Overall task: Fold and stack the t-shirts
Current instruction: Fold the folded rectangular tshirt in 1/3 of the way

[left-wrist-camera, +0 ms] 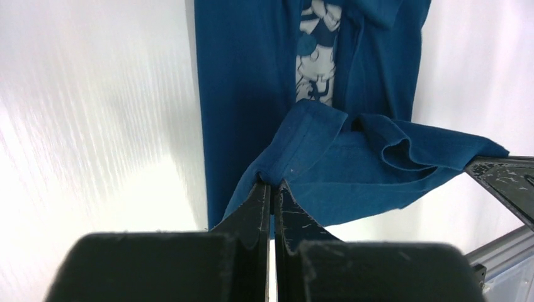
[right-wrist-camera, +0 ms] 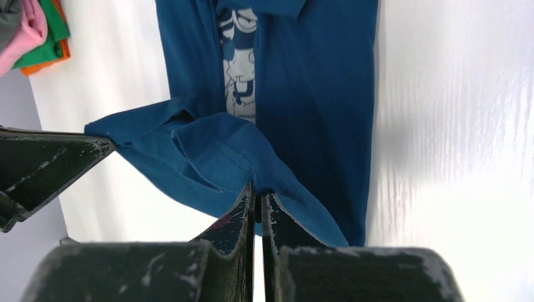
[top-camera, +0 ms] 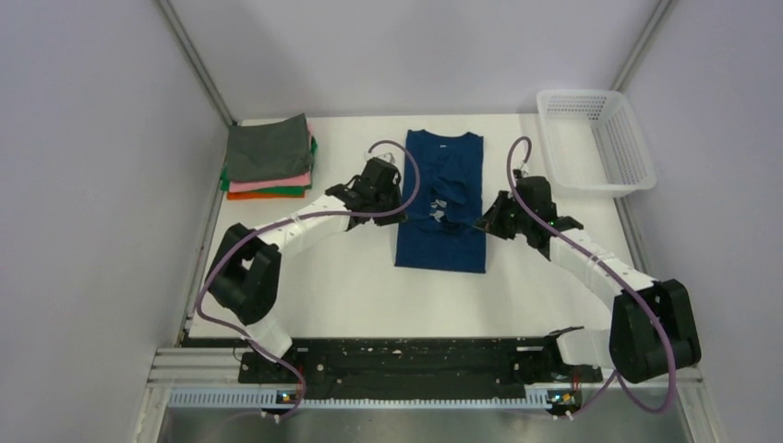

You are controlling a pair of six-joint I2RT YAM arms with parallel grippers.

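The navy blue t-shirt (top-camera: 443, 198) lies lengthwise in the middle of the table, sides folded in, its white print (left-wrist-camera: 318, 63) showing in a gap. My left gripper (top-camera: 399, 205) is shut on the shirt's hem (left-wrist-camera: 296, 145) at the left and holds it lifted. My right gripper (top-camera: 482, 221) is shut on the same hem (right-wrist-camera: 239, 157) at the right, also lifted. The hem hangs slack between the two grippers above the shirt's body. A stack of folded t-shirts (top-camera: 269, 155), grey on top, then pink, green and orange, sits at the back left.
A white mesh basket (top-camera: 596, 138) stands at the back right corner. Grey walls close in the table on the left, back and right. The stack's pink, green and orange edges show in the right wrist view (right-wrist-camera: 34, 34).
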